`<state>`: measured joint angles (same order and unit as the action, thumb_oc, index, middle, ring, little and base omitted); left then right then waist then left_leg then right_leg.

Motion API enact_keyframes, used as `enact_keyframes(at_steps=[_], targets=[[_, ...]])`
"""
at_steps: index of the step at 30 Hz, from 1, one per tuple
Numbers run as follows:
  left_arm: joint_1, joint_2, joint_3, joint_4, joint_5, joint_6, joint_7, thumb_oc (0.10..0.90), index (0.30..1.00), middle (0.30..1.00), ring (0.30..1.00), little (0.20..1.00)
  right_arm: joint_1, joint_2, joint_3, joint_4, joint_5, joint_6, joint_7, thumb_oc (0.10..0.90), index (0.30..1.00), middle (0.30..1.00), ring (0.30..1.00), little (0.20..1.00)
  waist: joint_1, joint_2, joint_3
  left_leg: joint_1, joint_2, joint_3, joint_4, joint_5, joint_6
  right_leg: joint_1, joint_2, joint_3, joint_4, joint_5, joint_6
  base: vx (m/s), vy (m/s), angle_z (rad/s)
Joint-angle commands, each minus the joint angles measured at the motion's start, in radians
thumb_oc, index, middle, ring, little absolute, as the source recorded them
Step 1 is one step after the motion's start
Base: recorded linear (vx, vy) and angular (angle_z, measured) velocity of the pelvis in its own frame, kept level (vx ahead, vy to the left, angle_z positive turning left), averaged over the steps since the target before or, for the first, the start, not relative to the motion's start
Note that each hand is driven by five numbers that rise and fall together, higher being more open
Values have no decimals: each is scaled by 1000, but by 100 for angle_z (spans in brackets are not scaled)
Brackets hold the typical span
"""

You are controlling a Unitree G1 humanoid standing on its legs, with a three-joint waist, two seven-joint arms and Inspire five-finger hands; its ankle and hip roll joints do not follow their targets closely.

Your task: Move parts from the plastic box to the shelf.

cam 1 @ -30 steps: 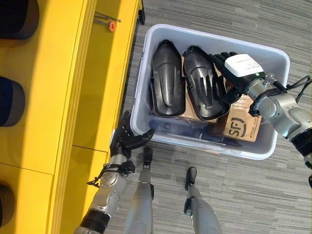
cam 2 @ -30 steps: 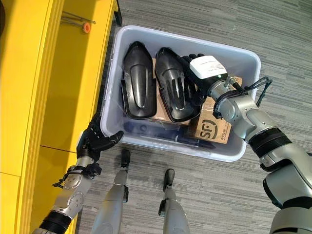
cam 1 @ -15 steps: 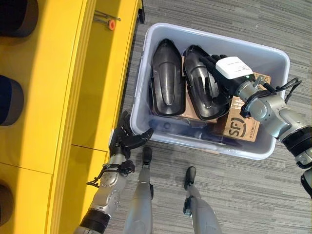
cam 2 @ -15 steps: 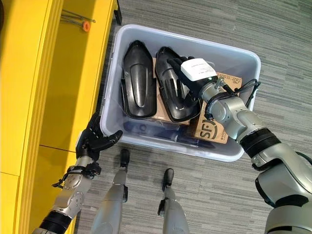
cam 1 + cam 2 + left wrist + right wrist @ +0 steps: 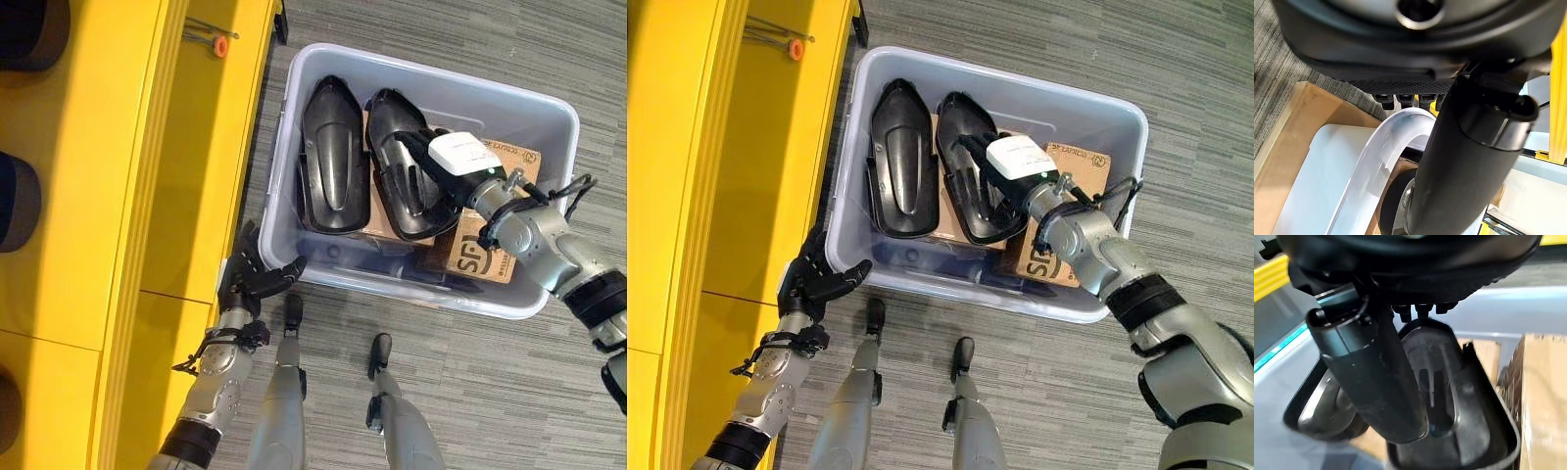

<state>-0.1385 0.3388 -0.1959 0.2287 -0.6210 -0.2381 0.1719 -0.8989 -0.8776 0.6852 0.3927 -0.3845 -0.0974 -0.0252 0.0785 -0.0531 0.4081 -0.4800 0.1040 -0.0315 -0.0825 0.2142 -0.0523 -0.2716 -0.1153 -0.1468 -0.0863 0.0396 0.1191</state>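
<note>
A pale grey plastic box (image 5: 423,74) stands on the carpet beside the yellow shelf (image 5: 108,196). Two black moulded parts lie side by side in it, one on the left (image 5: 333,157) and one on the right (image 5: 394,147). My right hand (image 5: 460,155), with a white cover on its back, rests over the right part, its fingers reaching into the hollow. The right wrist view has the thumb (image 5: 1376,382) straight above that part (image 5: 1454,382). My left hand (image 5: 251,280) is open with fingers spread at the box's near left corner, the rim (image 5: 1381,161) just past the thumb.
A brown cardboard carton (image 5: 482,257) lies in the box under my right forearm. More dark parts (image 5: 377,262) lie along the box's near wall. On the shelf sit an orange-tipped tool (image 5: 219,43) and dark round items (image 5: 18,201).
My right hand has moved left and nearer across the box, from the edge of the right black part further over it. The left hand has stayed put.
</note>
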Motion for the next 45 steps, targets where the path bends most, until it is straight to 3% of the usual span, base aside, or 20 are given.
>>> enact_keyframes(at_steps=[1,12,32,36,45], targets=[[-10,26,41,-84,46,-61,4,900,1000,1000,1000,1000,-43,-48,-71,-65,4,-32,-25,900,1000,1000,1000,1000,-3,-66,-48,68,107,47,-5,-41,-100,90,-83,41,-1,-13,56,0,0,0],[20,22,59,-99,62,-53,4,900,1000,1000,1000,1000,146,-58,-205,-225,27,-58,-5,900,1000,1000,1000,1000,-21,-82,-51,78,117,56,-5,-42,-100,93,-76,46,-1,-17,53,0,0,-2],[13,22,46,-101,67,-61,19,900,1000,1000,1000,1000,91,6,-193,-141,3,-36,-64,900,1000,1000,1000,1000,-1,-75,-30,67,109,42,-4,-41,-97,101,-69,32,-1,-29,48,1,-1,0],[14,24,46,-100,64,-61,23,900,1000,1000,1000,1000,68,13,-184,-129,2,-33,-72,900,1000,1000,1000,1000,4,-85,-23,67,106,41,11,-49,-90,110,-69,33,-1,-33,45,0,0,0],[-3,33,35,-111,63,-61,25,900,1000,1000,1000,1000,51,32,-181,-130,13,-29,-73,900,1000,1000,1000,1000,7,-96,16,-35,82,12,192,-127,-68,93,-78,26,63,-58,30,-25,-16,1]])
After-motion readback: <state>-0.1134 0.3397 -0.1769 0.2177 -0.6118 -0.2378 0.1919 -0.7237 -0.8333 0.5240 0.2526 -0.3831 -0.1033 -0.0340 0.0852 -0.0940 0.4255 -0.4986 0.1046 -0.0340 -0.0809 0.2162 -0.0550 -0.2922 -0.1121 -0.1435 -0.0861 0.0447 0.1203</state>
